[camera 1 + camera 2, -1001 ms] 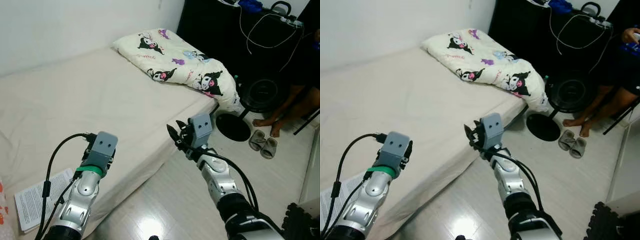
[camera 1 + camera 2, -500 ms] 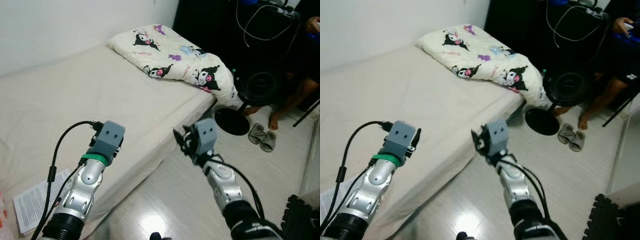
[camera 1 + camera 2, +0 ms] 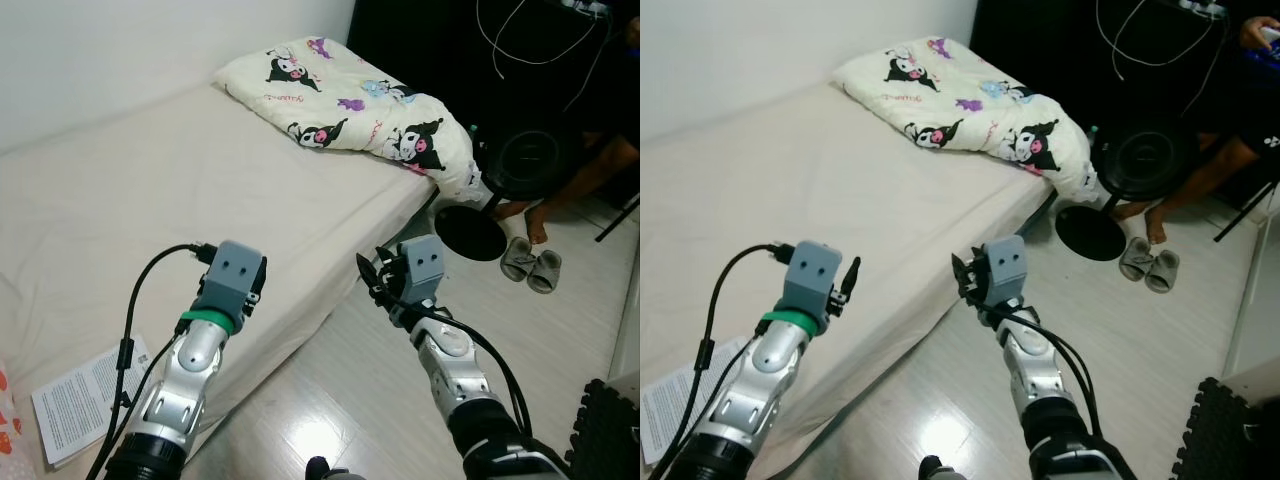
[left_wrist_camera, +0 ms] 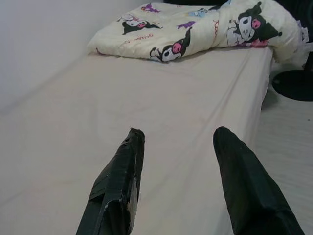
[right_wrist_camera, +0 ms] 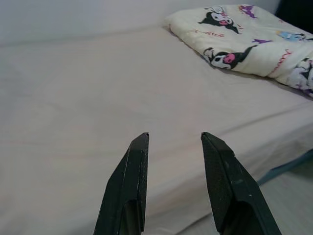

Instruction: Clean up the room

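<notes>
A printed paper (image 3: 85, 398) lies at the bed's (image 3: 150, 190) near left edge. The left tool (image 4: 176, 139) hovers released over the bed's near edge; the right tool (image 5: 171, 139), also released, hangs just off that edge. A cartoon-print blanket (image 3: 350, 105) is bunched at the bed's far right corner.

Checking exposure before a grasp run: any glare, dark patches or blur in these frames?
Eye views: sharp, with a glare patch on the floor and a near-black corner behind the fan. Left wrist view: bed evenly lit, quilt clear, left pincer slightly soft. Right wrist view: right pincer crisp, no glare.
</notes>
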Controlling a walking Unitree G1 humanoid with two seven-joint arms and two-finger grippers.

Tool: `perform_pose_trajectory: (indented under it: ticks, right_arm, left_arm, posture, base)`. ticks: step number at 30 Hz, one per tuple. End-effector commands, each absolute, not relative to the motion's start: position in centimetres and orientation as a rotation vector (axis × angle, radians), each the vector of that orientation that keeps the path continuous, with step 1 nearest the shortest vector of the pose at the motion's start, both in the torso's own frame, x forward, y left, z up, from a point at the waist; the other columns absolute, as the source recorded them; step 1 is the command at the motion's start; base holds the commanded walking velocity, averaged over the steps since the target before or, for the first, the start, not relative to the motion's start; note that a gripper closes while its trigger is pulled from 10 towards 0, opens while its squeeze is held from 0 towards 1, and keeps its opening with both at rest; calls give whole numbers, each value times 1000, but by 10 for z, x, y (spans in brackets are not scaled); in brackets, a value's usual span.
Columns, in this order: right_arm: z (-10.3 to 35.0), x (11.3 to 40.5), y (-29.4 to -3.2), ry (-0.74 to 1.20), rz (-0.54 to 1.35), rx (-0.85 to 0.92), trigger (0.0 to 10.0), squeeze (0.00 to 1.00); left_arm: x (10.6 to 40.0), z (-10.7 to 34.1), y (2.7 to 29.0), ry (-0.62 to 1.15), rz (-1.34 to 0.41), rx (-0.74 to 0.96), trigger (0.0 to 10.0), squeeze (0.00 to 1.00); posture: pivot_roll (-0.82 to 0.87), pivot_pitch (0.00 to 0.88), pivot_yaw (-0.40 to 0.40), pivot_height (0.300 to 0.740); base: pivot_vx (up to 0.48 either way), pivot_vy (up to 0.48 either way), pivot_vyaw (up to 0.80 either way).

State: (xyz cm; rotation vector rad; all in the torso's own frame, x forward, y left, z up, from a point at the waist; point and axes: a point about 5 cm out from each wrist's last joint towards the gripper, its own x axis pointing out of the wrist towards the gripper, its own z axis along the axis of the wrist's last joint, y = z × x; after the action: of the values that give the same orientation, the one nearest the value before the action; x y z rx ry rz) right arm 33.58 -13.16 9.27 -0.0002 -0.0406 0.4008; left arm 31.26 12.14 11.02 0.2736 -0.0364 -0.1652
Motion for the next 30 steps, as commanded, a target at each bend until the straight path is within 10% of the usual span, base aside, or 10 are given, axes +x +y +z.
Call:
perform_pose_trajectory:
  ticks: [1,30]
  right_arm:
    - [90,334,-131,-36,391,4,10000,0]
    - [96,336,-133,-50,400,-21,10000,0]
  left_arm:
    - [311,104,122,-7,-168,272,10000,0]
    - [313,106,110,-8,-165,253,10000,0]
  posture:
    - [36,30,-59,723]
    - [30,34,-90,723]
  base:
    - [0,0,0]
    - [0,0,423]
